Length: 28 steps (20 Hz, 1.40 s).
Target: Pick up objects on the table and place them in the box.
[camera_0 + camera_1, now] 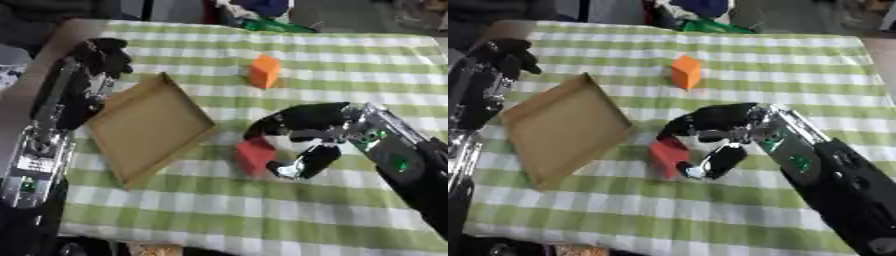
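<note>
A red block [255,155] lies on the green-and-white checked table [262,215], just right of the flat cardboard box [149,125]. My right hand [328,127] comes in from the right and curls round the red block, with fingers over its top and the thumb [302,165] at its lower right side. An orange block [264,71] stands upright farther back, apart from both hands. My left hand [101,55] hangs by the table's left edge, beside the box's left corner, holding nothing that I can see.
The box sits tilted, one corner pointing at the red block. Green and dark blue items [271,24] lie at the table's far edge. My left forearm [48,130] runs along the box's left side.
</note>
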### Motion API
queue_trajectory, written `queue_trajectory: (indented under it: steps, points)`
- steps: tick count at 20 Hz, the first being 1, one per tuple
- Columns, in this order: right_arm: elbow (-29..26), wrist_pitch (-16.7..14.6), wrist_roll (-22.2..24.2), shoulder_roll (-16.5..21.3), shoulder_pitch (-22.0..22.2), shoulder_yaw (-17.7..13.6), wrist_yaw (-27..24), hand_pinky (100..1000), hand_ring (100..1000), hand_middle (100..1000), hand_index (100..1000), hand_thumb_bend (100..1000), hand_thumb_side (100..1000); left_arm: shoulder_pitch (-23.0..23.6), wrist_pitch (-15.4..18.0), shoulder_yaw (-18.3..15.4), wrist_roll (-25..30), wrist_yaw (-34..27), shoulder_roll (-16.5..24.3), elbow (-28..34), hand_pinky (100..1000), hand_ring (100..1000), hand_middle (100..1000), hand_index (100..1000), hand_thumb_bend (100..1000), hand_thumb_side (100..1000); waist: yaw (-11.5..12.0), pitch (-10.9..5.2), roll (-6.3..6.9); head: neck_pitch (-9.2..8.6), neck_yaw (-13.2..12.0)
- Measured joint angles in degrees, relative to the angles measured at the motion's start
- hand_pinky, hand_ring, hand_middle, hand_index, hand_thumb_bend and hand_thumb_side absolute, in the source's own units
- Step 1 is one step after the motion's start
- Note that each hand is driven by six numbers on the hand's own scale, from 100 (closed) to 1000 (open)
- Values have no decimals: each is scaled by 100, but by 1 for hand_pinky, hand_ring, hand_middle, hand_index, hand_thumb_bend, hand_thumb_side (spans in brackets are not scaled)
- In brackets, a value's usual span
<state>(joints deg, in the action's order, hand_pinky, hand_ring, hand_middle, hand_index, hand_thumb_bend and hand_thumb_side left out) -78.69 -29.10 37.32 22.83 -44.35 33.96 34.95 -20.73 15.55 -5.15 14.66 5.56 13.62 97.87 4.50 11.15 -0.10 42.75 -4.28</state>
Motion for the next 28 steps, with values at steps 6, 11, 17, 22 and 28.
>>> queue_trajectory:
  steps: [6, 11, 17, 22, 28]
  points:
    - [60, -138, -138, -98, -16, -1, 31, 883, 843, 770, 1000, 100, 366, 0, 6, 0, 14, -2, -1, 0, 638, 565, 557, 764, 200, 628, -6, 13, 5, 3, 21]
    - [61, -294, -294, -139, -21, -5, 33, 860, 780, 535, 1000, 100, 187, 0, 9, 0, 17, -4, -1, -1, 638, 565, 557, 763, 198, 631, -17, 17, 17, 3, 29]
    - [79, -621, -624, -140, -20, -8, 32, 827, 703, 368, 974, 100, 170, 0, 14, 0, 24, -5, -2, -17, 638, 565, 557, 763, 196, 631, -20, 32, 34, 6, 36]
    - [100, -806, -1088, -140, -22, -45, 33, 816, 677, 326, 958, 100, 163, 0, 15, 0, 24, -9, -2, -31, 639, 565, 557, 763, 196, 630, -19, 33, 37, 8, 37]
    - [-50, -774, -1403, -72, -244, -152, -10, 815, 684, 334, 949, 100, 146, -6, 13, 1, 34, -36, -3, -30, 640, 566, 558, 763, 196, 626, 33, 31, 30, 9, 41]
